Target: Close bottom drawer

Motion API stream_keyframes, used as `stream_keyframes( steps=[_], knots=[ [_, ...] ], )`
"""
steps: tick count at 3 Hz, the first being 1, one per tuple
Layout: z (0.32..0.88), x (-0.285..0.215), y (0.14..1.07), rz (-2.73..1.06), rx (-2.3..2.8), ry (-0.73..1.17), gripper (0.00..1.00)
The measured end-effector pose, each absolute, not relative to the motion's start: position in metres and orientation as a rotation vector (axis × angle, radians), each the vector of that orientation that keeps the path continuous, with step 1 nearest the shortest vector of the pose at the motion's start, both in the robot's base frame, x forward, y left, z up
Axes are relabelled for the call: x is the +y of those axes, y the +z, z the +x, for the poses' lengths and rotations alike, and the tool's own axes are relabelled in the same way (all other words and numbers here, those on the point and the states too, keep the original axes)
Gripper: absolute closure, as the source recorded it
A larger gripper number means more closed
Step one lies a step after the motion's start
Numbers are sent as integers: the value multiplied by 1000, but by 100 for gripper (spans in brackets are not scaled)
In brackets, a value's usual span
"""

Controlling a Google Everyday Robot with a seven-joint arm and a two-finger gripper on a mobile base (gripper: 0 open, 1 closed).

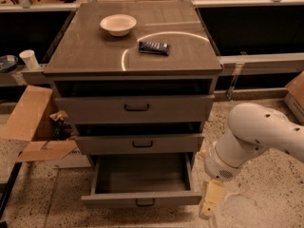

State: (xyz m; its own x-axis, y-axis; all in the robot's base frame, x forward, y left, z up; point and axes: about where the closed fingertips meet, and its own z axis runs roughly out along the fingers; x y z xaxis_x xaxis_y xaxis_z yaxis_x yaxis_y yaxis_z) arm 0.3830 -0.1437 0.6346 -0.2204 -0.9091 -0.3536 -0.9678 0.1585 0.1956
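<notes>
Bottom drawer (141,179) pulled far out from the foot of the cabinet (95,56), inside bare, wide front with its small dark handle (145,202) facing away from the cabinet. Above it, middle drawer (140,144) and top drawer (135,109), both nearly in.

Gripper (211,201) hanging low off the cabinet's right front corner, pointing down, just beside the right end of the pulled-out front. Touching or apart: cannot tell. Released or clenched: cannot tell either.

Long axis of that front running across the cabinet's width, travel straight back into the cabinet. Front lying to the gripper's left, so probably a matter of coming round to its outer face, then pushing squarely toward the cabinet near the handle, lest the drawer skew.

On the cabinet top, a bowl (118,23) and a dark packet (153,47).
</notes>
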Motion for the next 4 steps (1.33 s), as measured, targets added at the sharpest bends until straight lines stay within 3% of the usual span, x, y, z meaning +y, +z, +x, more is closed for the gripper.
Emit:
stream_keyframes(
  steps=[4],
  knots=[
    [396,-170,415,-1874,2295,893,0]
  ],
)
